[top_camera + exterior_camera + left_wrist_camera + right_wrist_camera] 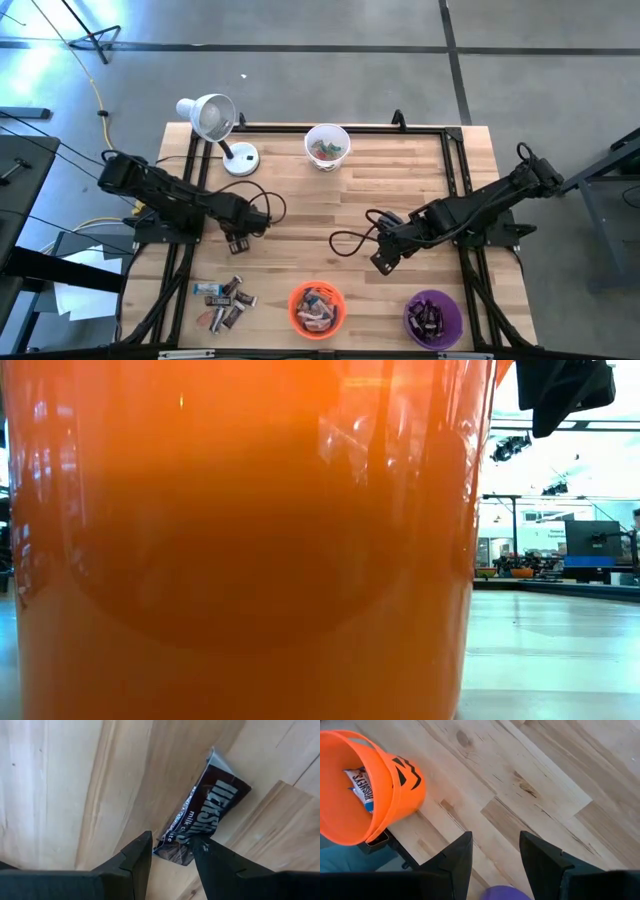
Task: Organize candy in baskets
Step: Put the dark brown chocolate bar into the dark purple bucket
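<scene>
My left gripper (238,241) is over the wooden table's left middle, closing on a dark brown candy bar (205,815). Loose wrapped candy (226,300) lies in a pile near the table's near edge, on the near side of that gripper. The orange basket (317,308) and the purple basket (433,316) stand at the near edge, and both hold candy. The white basket (327,146) stands at the far edge with a few pieces in it. My right gripper (384,262) is open and empty, on the far side of the gap between the orange and purple baskets. My left gripper is about to grip the brown bar by one end (175,845), which sits between the two fingertips (142,850). The fingers slant down at it. The rest of the bar reaches out beyond the fingertips over the wood, tilted; I cannot tell whether its free end touches the table.
A white desk lamp (215,120) stands at the far left with its cord looping on the table. A black frame (340,128) runs along the table's edges. The orange basket (240,540) fills most of the low view. Bare wood lies in the table's middle.
</scene>
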You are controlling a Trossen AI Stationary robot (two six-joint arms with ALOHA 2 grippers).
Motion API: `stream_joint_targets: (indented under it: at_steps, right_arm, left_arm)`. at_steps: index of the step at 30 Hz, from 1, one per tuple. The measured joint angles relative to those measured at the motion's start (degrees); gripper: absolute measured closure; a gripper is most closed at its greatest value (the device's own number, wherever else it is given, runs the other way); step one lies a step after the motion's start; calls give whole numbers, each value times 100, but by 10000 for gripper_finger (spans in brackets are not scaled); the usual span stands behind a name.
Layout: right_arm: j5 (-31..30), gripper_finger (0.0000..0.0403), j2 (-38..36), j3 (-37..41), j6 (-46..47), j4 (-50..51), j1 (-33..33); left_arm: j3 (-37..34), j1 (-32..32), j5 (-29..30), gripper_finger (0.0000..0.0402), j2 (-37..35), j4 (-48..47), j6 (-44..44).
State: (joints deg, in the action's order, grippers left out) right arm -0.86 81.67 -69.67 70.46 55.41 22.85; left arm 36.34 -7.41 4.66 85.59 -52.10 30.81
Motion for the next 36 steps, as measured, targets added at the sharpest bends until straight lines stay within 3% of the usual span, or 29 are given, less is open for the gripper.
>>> stream_joint_targets:
  at_steps: [5,13,25,36]
  right_arm:
    - [0,245,0,0,-3,2,0]
    - [-62,245,0,0,-163,3,0]
    - [-511,245,4,0,-199,1,-74]
    - [-539,245,4,0,-340,1,-200]
  left_arm:
    - [11,200,-285,290,-49,29,20]
    - [74,394,-359,391,-53,-99,278]
    - [770,407,-209,400,-259,-189,316]
    - [1235,407,-251,401,-414,-155,257]
